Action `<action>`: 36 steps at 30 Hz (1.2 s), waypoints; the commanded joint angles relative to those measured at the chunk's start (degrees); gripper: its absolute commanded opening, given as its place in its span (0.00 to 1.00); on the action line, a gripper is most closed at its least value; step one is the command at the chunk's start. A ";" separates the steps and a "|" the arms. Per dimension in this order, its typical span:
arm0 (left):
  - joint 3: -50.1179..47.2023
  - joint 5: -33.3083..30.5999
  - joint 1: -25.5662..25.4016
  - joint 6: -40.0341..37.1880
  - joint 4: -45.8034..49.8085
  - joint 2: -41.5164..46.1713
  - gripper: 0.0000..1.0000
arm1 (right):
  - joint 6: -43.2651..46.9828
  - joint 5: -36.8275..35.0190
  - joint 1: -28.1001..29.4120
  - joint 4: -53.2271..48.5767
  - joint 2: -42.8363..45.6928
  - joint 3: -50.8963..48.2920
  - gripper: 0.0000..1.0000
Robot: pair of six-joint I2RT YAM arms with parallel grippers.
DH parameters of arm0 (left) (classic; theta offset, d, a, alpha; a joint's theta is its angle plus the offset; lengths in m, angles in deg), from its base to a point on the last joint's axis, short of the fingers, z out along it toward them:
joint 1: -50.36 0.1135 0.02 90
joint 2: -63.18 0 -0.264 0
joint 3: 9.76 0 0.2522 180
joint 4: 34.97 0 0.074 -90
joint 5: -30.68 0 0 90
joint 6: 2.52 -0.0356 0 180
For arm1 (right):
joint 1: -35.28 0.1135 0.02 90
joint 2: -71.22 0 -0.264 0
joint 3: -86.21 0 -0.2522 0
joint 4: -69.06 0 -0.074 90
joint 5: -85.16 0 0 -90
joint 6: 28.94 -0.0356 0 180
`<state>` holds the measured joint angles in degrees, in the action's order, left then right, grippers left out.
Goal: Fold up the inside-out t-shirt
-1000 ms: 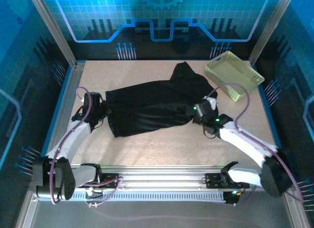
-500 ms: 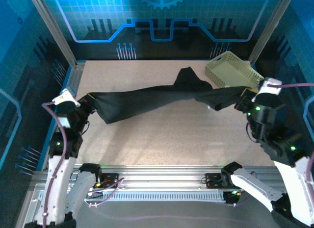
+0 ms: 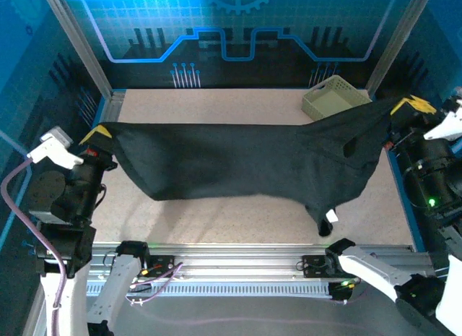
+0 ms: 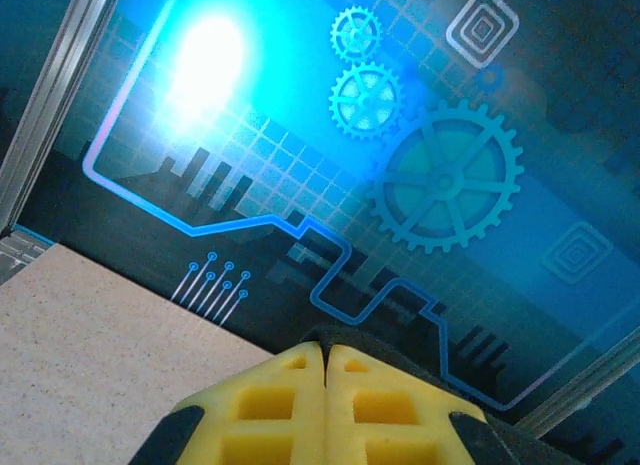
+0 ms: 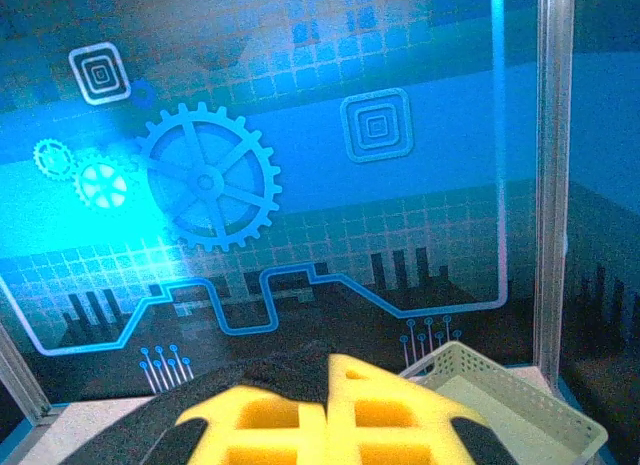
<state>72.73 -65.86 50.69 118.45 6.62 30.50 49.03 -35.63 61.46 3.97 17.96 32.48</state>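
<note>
So the inside-out t-shirt [image 3: 238, 162] is held up off the desk [image 3: 216, 105], stretched wide between the two arms. One end is pinched at the left side and the other at the right, in front of the basket [image 3: 333, 96] as seen from the top view. The left jaws are clamped on one corner of the shirt and the right jaws on the other. In the wrist views the yellow pads [image 4: 270, 405] are seen pressed flat together.

It's presumably spread like this so the fabric hangs flat and can be laid down square for folding. One flap is left dangling lower at the near right, with a small pale tag [image 3: 330, 216] showing. Judging by that, no fold has been made yet.
</note>
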 commanded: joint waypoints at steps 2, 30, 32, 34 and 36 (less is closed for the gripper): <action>1.98 1.48 0.80 -2.84 1.61 -9.25 0.00 | 6.14 -1.28 -0.60 3.69 -7.78 0.28 0.00; 52.35 14.71 12.48 2.81 -7.78 -58.88 0.00 | -2.64 33.55 -22.77 18.19 -55.95 49.30 0.00; 47.62 16.27 12.62 2.06 -11.40 -55.71 0.00 | -1.93 34.76 -22.84 17.80 -54.27 46.93 0.00; 39.97 18.18 12.67 1.76 -15.09 -51.88 0.00 | -1.55 35.26 -22.83 16.13 -51.59 42.05 0.00; 30.38 19.17 12.67 2.72 -18.75 -47.55 0.00 | -1.27 35.77 -22.58 16.22 -47.04 32.44 0.00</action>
<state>111.81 -50.48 62.74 120.50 -5.18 -21.37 48.39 -2.14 39.56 19.07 -33.36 71.58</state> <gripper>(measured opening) 0.052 0.064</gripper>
